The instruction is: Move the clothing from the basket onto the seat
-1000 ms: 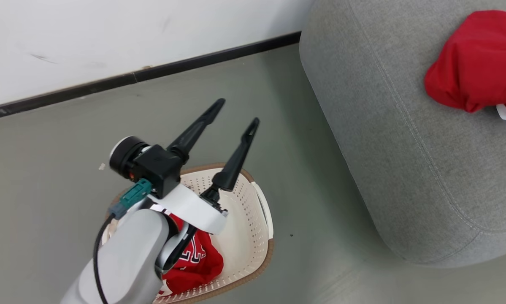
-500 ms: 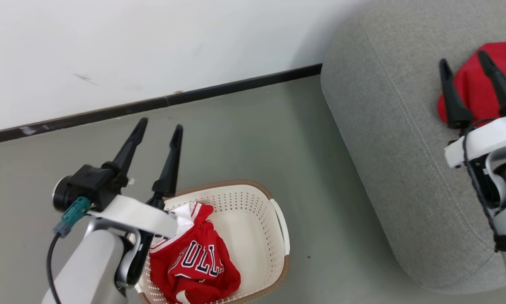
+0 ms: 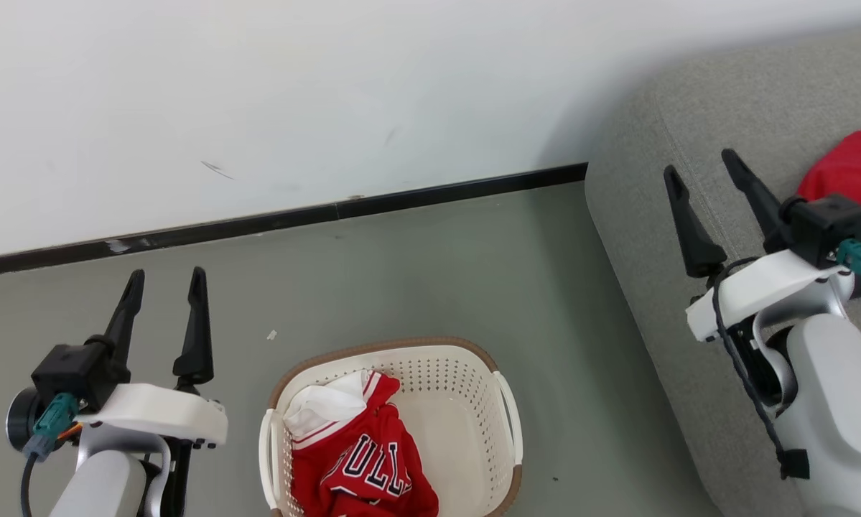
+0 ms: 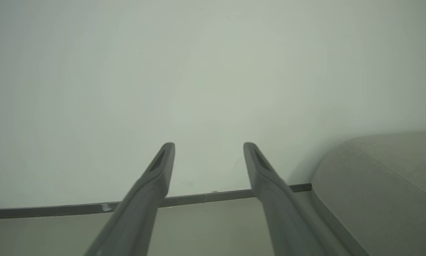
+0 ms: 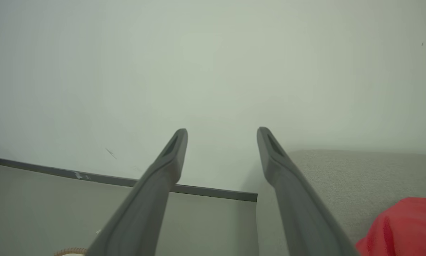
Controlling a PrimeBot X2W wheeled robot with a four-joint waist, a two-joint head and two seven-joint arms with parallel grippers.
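The basket [image 3: 446, 373] — and the plain red garment [image 3: 850, 171] — are cut off.

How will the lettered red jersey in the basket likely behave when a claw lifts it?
Probably floppy: the jersey lies crumpled in folds. Likely light: it looks like thin fabric. May drape over the basket rim.

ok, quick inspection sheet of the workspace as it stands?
Surface: grey-green floor, the basket stands on it.
Job's things: basket holds the lettered red garment; plain red garment lies on the sofa.
Clutter: one small white scrap on the floor beyond the basket.
Grippers: left gripper open, empty, raised left of the basket; right gripper open, empty, by the sofa's rounded edge.
Cables: black cable hangs loose along the right forearm; teal connector at the left wrist.
Surroundings: white wall with a faint scuff, black baseboard.
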